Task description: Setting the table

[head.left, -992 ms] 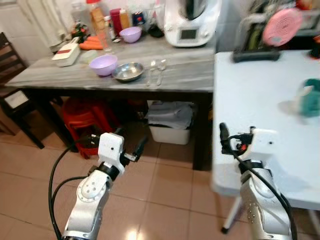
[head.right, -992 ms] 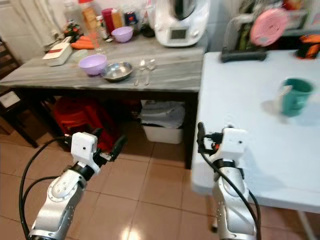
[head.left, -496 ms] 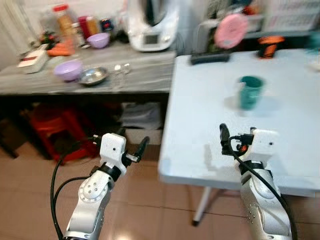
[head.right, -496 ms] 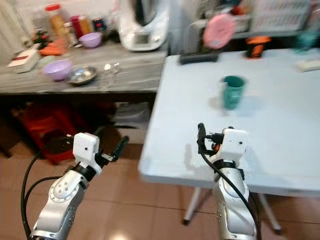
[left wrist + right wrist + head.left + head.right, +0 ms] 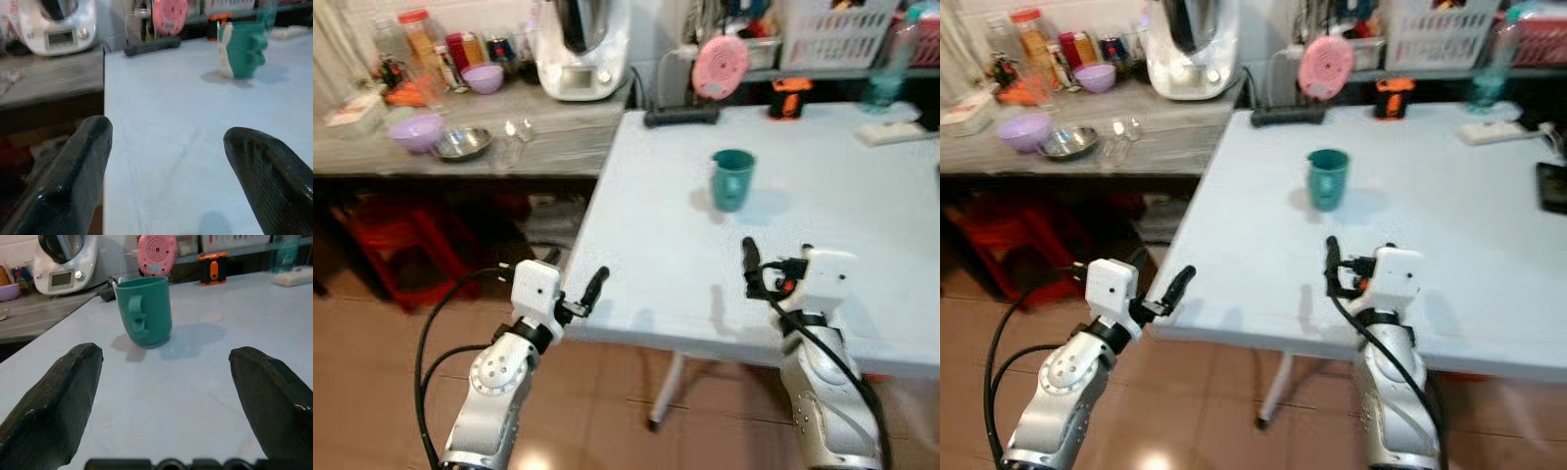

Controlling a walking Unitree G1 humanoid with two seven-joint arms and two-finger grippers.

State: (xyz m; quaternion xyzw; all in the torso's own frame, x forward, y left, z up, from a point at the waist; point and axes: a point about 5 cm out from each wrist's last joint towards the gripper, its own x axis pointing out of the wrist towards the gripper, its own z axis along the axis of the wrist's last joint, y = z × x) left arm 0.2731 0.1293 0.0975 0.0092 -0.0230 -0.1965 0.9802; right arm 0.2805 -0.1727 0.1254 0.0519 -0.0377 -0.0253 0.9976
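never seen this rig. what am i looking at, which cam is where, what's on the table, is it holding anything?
It is a Unitree G1 humanoid with two silver arms, each ending in two long black fingers. The two wide pictures come from a stereo camera on its head, looking forward and down. The other two come from cameras on the wrists, looking along each end effector's fingers.

The left end effector is at the near edge of the white table, the right end effector is above the tabletop. Both are open and hold nothing.

On the white table stands a green mug; at the far edge are a black power strip and an orange and black gadget. To the robot's left, a grey counter holds purple bowls, a metal bowl and a white kitchen machine.
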